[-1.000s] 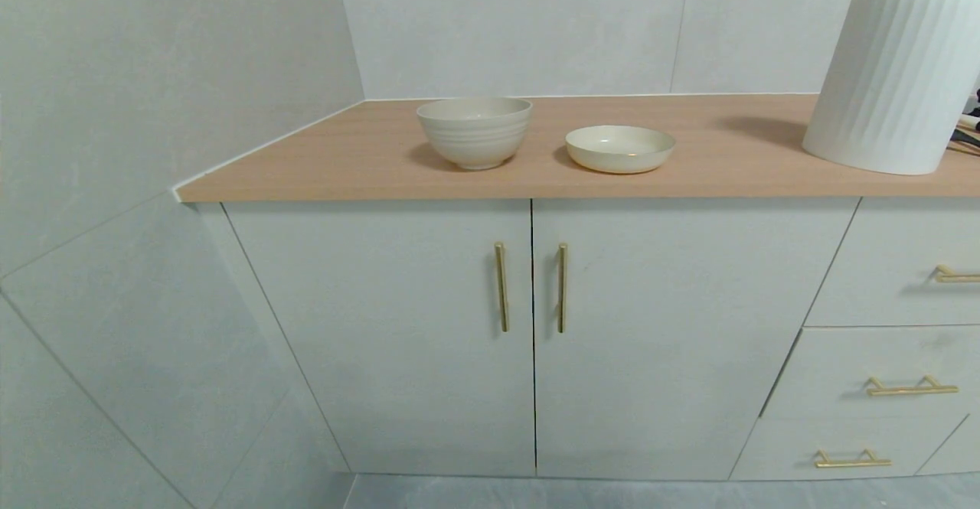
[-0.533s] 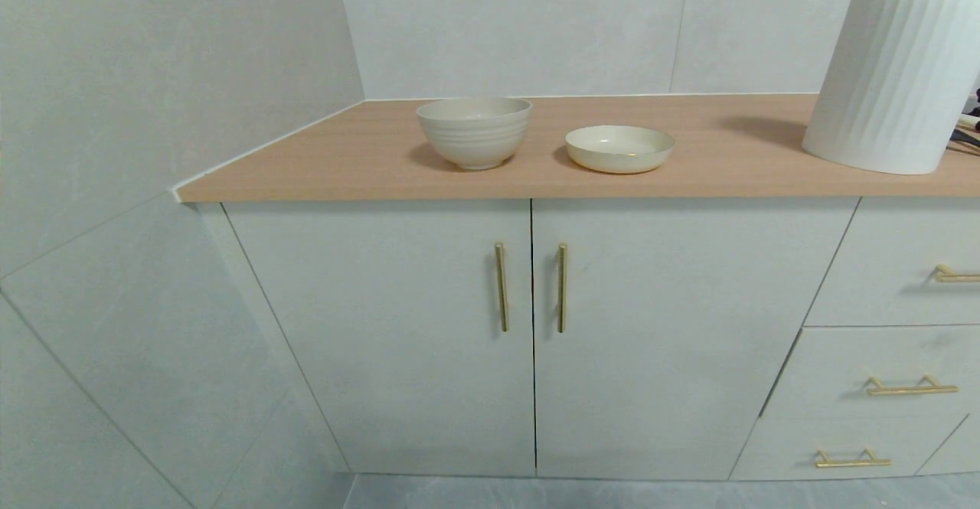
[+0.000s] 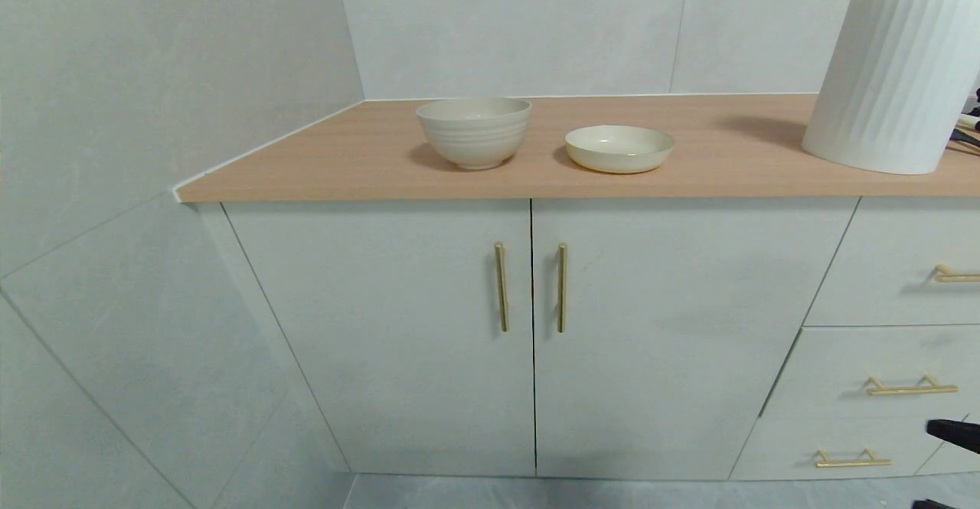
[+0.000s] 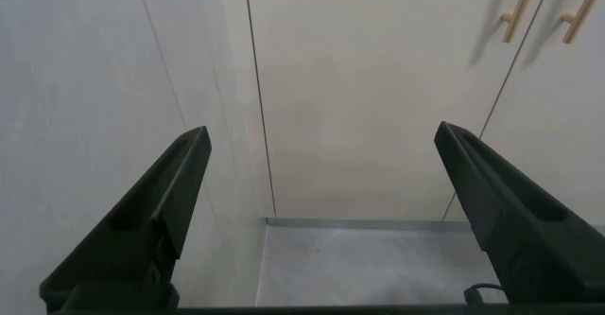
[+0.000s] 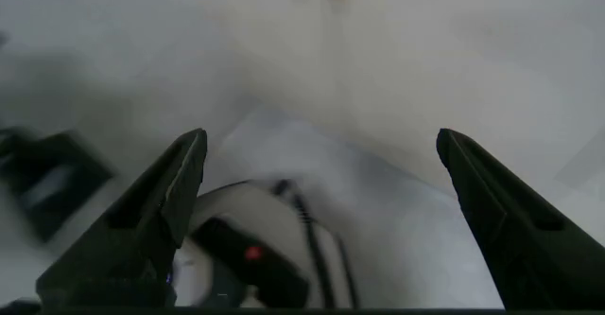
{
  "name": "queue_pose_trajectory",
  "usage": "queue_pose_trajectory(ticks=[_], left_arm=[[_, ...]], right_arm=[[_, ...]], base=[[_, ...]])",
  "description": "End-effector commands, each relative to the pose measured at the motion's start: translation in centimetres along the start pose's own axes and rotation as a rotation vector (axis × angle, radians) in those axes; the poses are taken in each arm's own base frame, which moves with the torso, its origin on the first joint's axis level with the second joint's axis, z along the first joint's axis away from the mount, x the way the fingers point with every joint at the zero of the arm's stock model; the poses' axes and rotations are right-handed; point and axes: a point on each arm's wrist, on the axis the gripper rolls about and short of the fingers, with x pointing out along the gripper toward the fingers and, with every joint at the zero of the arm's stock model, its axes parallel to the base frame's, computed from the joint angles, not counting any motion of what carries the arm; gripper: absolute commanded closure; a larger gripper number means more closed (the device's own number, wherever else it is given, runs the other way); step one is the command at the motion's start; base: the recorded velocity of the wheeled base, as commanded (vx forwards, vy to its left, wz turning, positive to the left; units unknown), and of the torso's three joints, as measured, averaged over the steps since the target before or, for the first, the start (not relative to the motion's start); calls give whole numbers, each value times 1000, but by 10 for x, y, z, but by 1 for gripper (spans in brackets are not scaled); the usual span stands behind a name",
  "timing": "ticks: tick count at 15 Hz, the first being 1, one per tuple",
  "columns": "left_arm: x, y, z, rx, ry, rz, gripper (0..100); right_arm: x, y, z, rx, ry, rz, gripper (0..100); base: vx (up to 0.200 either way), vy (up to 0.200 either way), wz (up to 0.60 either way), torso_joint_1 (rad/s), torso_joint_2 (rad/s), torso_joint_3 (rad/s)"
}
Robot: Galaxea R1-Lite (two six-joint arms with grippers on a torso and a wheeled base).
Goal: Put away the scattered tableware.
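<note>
Between the dark fingers (image 4: 161, 216) of the left tool (image 4: 321, 220) the gap is wide and nothing is held. This tool hangs low, close before a plain white cabinet door (image 4: 378, 97), with the grey floor (image 4: 359, 268) just beneath it and a pale tiled wall (image 4: 85, 88) beside it. Two slim gold bar handles (image 4: 518, 8) stand upright where the two shut doors meet, higher than the left tool and toward the right tool's side. The right tool (image 5: 321, 220) is likewise spread wide with nothing in its grasp, and what lies beyond it is too blurred to name. In the head view one of its dark fingers (image 3: 953, 432) shows low before the stacked white drawers with gold handles (image 3: 880, 386). Well above both tools, on the light wooden desk (image 3: 344, 164) that tops the cabinet, rests the tableware. A deep cream ribbed ceramic bowl (image 3: 474, 131) stands upright over the left door. A shallow cream ceramic dish (image 3: 619, 148) lies near it on the side toward the right tool, the two apart and not touching. Both sit near the desk's front edge, and no tool touches either. Farther out on the right tool's side, a tall white ribbed cylindrical container (image 3: 892, 80) stands on the desk, well apart from the dish. A few dark slender things (image 3: 966, 138) beside it are too small to identify.
</note>
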Motion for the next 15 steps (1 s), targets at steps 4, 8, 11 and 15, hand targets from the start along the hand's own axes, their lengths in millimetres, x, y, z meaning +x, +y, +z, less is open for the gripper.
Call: queue_pose_trajectory(ticks=[4, 8, 11, 15], left_arm=[[0, 0, 0, -1, 0, 1, 0], [0, 0, 0, -1, 0, 1, 0], [0, 0, 0, 0, 0, 1, 0], [0, 0, 0, 0, 0, 1, 0]], right_arm=[[156, -11, 53, -29, 109, 179, 0], [209, -12, 69, 68, 121, 205, 0], [234, -4, 59, 80, 173, 233, 0], [275, 1, 40, 121, 113, 198, 0]], base=[[0, 0, 0, 0, 0, 0], [0, 0, 0, 0, 0, 0], [0, 0, 0, 0, 0, 0], [0, 0, 0, 0, 0, 0]])
